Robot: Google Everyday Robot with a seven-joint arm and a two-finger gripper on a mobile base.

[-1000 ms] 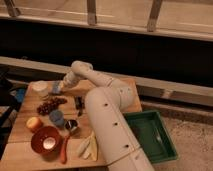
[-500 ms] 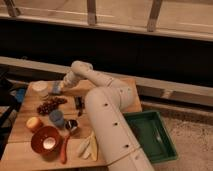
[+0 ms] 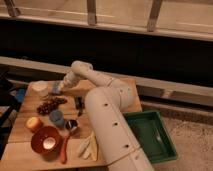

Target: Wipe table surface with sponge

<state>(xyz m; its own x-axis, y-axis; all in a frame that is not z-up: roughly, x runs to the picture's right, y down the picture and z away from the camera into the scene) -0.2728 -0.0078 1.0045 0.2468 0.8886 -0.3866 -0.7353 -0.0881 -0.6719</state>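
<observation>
Biggest worry here is the clutter. The tool (image 3: 58, 88) sits at the far left part of the bench (image 3: 20, 135), shut tight on what looks like the sponge (image 3: 54, 90), a small bluish block right at its tip, down at or just above the wood. Can't tell if it's actually pressing. A white bowl (image 3: 40, 88) sits just beside it, so any stroke to the left probably shoves that toward the edge. Pull toward the front and it runs into the grapes (image 3: 50, 106), which would roll or smear, and the blue cup (image 3: 56, 118) is next in line. There's barely any bare wood to wipe, so short strokes only, I'd say.

Pose-wise, the arm (image 3: 107, 120) comes up from the lower right with a fat upper link in the foreground, bends near the back edge of the bench, then the forearm slopes down and left to the tool.
</observation>
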